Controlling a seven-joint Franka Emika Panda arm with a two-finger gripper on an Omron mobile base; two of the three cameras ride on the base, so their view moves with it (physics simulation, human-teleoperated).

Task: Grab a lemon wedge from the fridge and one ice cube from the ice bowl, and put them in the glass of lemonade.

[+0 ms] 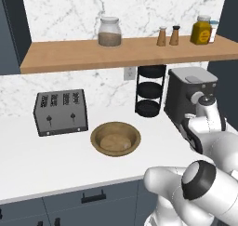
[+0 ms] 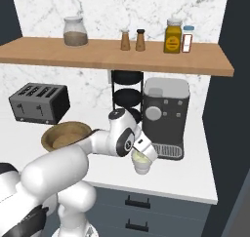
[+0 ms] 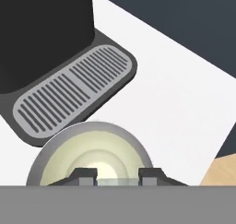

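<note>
Pale ice cube [image 3: 110, 182] pinched between gripper [image 3: 118, 176] tips, right over glass of lemonade [image 3: 90, 154]; shelf-jar labels unreadable.

I see a white counter [image 1: 56, 160] bearing, left to right, a dark toaster [image 1: 61, 112], the wooden ice bowl [image 1: 115, 138], a black tiered rack [image 1: 150, 90] at the far wall, a coffee machine [image 2: 164, 116], and the glass of lemonade [image 2: 141, 162] near its drip tray [image 3: 73, 91].
</note>
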